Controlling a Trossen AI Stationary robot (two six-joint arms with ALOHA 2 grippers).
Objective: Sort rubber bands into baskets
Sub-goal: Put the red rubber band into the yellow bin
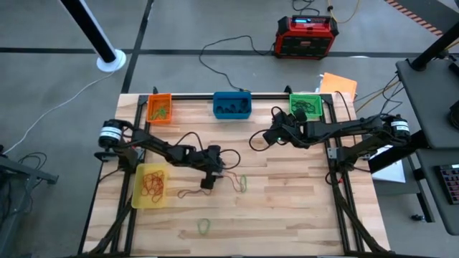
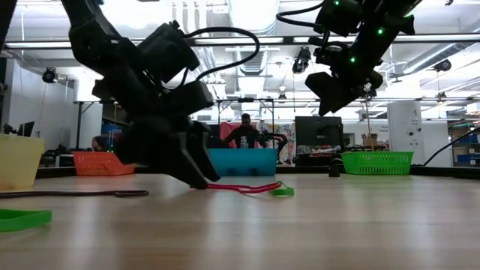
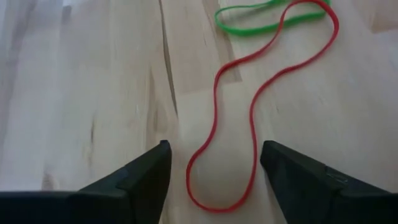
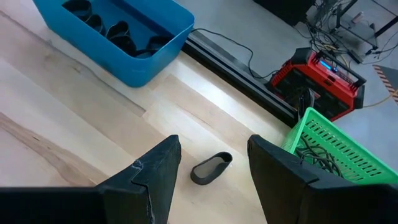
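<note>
Sorting looks roughly half done — all four baskets (image 1: 159, 109) hold bands, yet several rubber bands (image 1: 242, 183) lie loose toward six o'clock. I have the left gripper (image 3: 214, 180), fingers apart, straddling a red band (image 3: 261, 99); the right gripper (image 4: 214, 165), also spread, hangs over a black band (image 4: 210, 168) — nothing gripped.

bands (image 1: 153, 184) in basket (image 1: 137, 193), table's left.

Red-and-black power box (image 1: 306, 36) on the floor — orange paper (image 1: 338, 84) nearby.

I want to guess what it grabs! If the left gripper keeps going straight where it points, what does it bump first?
Probably the red rubber band: its loop lies between the left gripper's open fingers, on the wooden table.
</note>
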